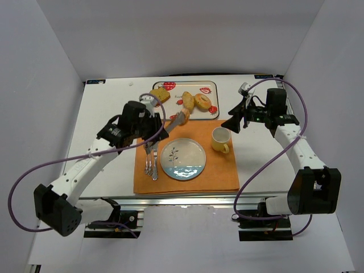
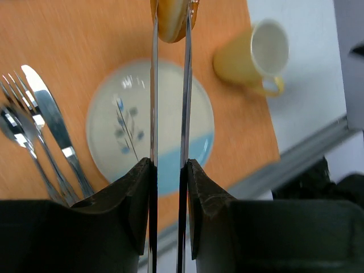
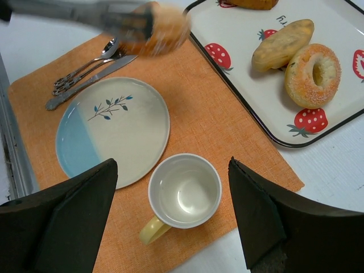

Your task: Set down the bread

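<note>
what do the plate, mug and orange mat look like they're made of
Plate: likely glazed ceramic, glossy, with a painted sprig and blue band.
Mug: also ceramic-looking, yellow outside, shiny white inside with highlights.
Mat: woven fabric, matte, visible weave texture.

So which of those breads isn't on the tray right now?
The small orange-brown bun, pinched in the tongs that the left gripper holds. The square slice, long roll and sugared ring all lie on the strawberry tray.

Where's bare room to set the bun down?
The plate is bare, between cutlery and cup, just this side of the bun in the tongs. The mat's near corner by the cup is free. The tray still has room beside the breads.
</note>
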Motion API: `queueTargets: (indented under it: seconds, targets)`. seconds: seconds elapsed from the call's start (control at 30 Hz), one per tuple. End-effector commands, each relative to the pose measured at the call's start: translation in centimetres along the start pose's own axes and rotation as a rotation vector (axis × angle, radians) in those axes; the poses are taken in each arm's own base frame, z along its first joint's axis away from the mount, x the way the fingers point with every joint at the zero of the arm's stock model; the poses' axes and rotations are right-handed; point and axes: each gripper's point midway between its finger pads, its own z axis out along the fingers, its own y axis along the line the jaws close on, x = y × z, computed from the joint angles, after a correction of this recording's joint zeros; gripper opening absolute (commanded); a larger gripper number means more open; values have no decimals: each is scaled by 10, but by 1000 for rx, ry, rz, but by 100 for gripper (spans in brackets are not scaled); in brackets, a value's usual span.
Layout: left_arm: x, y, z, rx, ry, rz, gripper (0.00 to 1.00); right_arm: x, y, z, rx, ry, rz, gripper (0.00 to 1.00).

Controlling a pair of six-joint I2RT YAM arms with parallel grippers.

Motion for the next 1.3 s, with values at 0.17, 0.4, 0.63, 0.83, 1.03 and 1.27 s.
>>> queueTargets:
  seconds: [0.17,0.4,0.63,0.83,1.03,1.27]
  targets:
    - [103,-24,-14,42,222,-135,9,-21,-1,-2,-26,-27,-36,83]
    - [144,-29,8,-16,295,-70,37,-23,3,-4,-31,-31,-40,83]
    - [135,-32,0,-14,251,-58,55,-17,7,-5,-31,-27,-35,83]
    - [127,-34,-10,-10,221,-59,59,-14,9,-5,-35,-24,-27,83]
    - [107,-35,-18,-31,149,-58,59,-14,10,-5,-41,-26,-29,83]
    - [69,-18,-31,-156,3,-34,47,-14,12,-5,-51,-27,-40,83]
